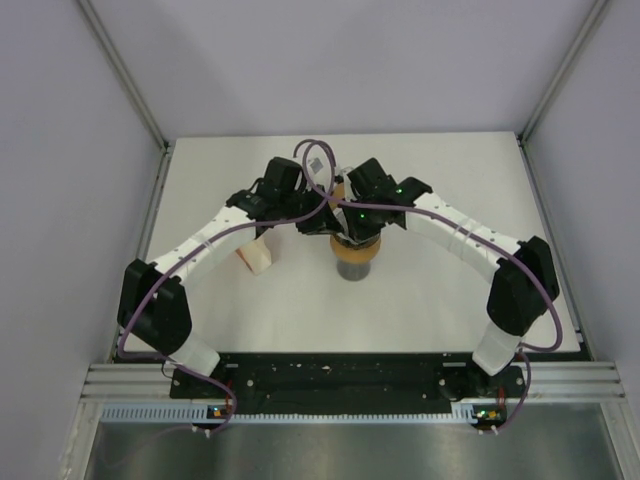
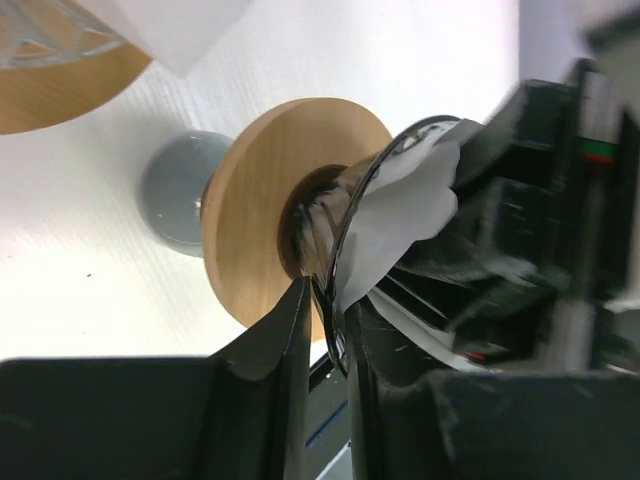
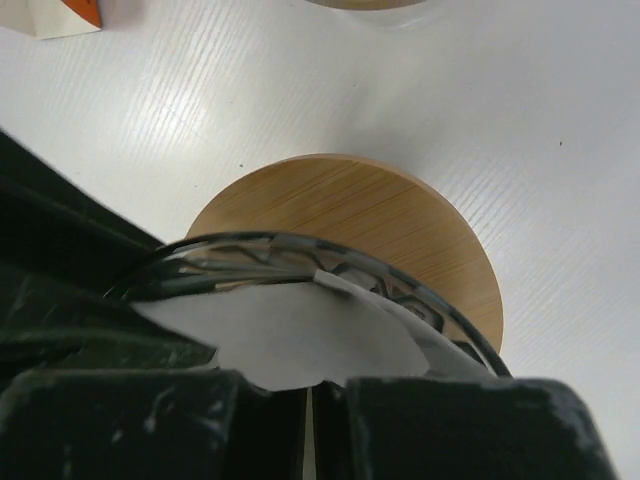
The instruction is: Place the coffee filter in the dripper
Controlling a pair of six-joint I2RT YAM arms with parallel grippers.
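We see the right end effector (image 3: 310, 385) clenched on the coffee filter (image 3: 300, 340), whose near edge is hidden beneath it, while the left end effector (image 2: 328, 312) pinches the dripper (image 2: 268, 205) rim.

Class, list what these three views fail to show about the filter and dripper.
- Right wrist view: the coffee filter's nearest edge, hidden behind the right gripper's fingers.
- Left wrist view: the far side of the filter and dripper, hidden behind the blurred right gripper.
- Top view: most of the filter, hidden beneath the grippers.
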